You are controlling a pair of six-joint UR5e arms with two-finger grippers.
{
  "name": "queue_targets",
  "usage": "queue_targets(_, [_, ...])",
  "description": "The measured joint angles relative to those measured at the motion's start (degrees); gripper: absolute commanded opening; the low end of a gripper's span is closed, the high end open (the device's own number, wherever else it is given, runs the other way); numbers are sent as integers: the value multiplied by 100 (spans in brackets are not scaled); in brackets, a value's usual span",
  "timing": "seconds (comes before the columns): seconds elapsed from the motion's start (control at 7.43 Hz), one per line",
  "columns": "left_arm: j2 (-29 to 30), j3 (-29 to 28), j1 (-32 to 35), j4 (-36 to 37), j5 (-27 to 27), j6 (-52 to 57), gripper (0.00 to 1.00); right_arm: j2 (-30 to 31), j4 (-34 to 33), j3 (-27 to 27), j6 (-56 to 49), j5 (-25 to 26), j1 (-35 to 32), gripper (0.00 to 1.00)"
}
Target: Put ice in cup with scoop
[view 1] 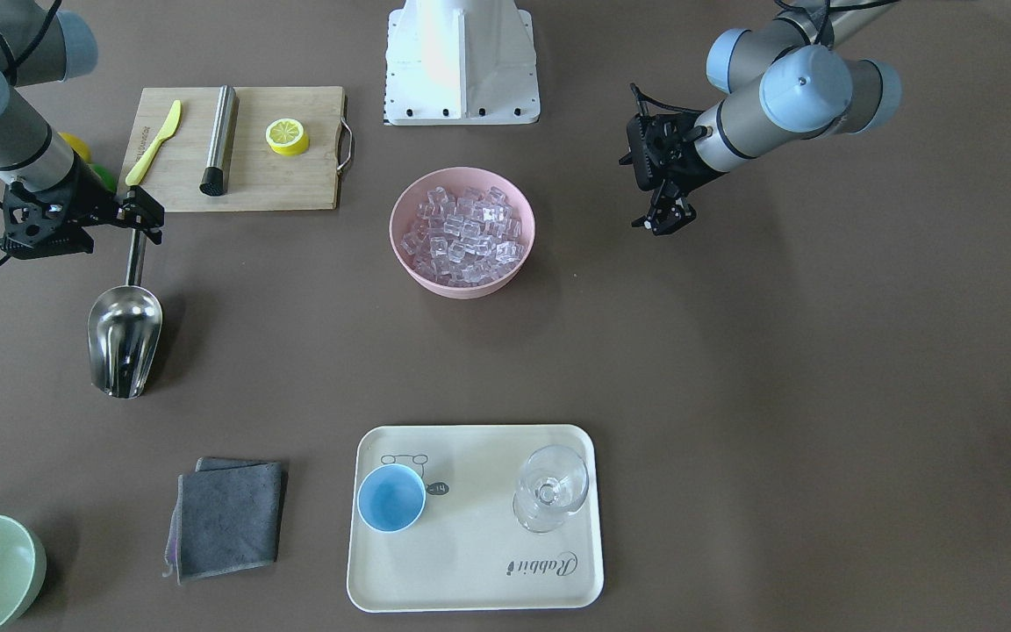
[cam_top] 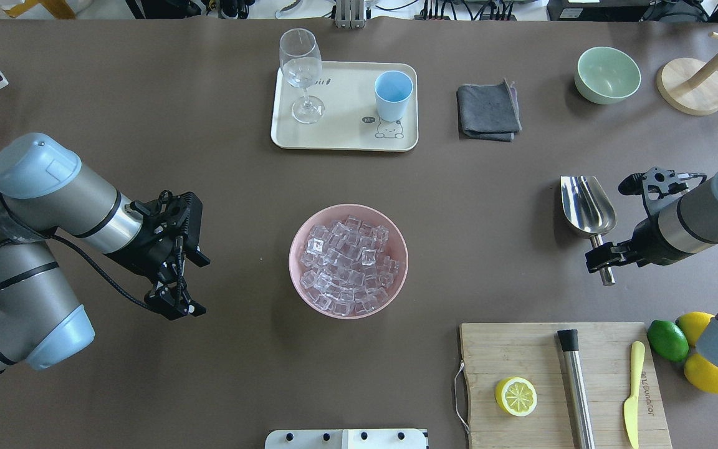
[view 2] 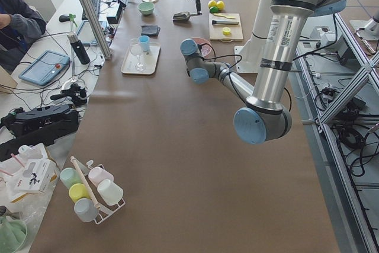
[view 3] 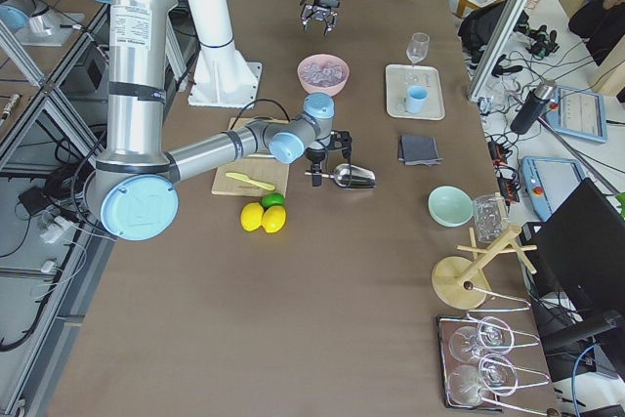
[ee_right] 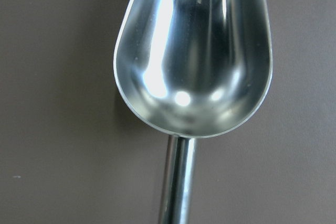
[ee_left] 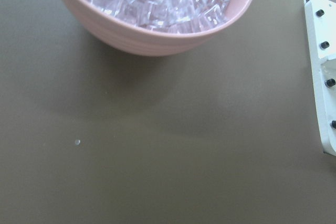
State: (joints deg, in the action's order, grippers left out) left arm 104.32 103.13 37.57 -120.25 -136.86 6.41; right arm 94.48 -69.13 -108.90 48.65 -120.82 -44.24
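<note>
The steel scoop lies trough-up on the table's right side, also seen in the overhead view and filling the right wrist view, empty. My right gripper is open over its short handle, as the front view also shows. The ice fills a pink bowl at the table's middle. The light-blue cup stands empty on a cream tray at the far side. My left gripper hangs open and empty left of the bowl, apart from it.
A stemmed glass shares the tray. A grey cloth and a green bowl lie to the tray's right. A cutting board holds a lemon half, a steel cylinder and a yellow knife. A lime lies beside it.
</note>
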Motion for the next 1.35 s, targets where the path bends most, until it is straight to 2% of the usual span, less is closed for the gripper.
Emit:
queue_targets(0.13, [70,-139,-105,-517,111,3,98,-68,3,108,-118,27,12,99])
queue_targets(0.27, [133,-267,-231,-1012,345,5,98,-157,1,210,-159,28,16,92])
queue_targets(0.4, [196,-417,-361,-1431,584,4,98,-216,0,273,-155,1,19,76])
queue_targets(0.54, [290,-659,-433,-1819,751,1,98,-261,-19,308,-135,-18,20,72])
queue_targets(0.67, [426,-957,-463,-2139,815,-3,98,-283,-40,330,-117,-25,20,72])
queue_targets(0.81, [572,-1236,-487,-2419,842,-6,98,-300,-55,362,-108,-28,20,60])
queue_targets(1.08, [791,-1625,-526,-2795,857,-8,98,-351,-57,474,-101,-25,21,7])
queue_targets(1.21, [896,-1791,-543,-2876,861,-8,98,-362,-61,488,-92,-26,20,0])
queue_targets(1.35, [1026,-1986,-581,-2963,862,-8,98,-366,-69,477,-75,-39,20,0])
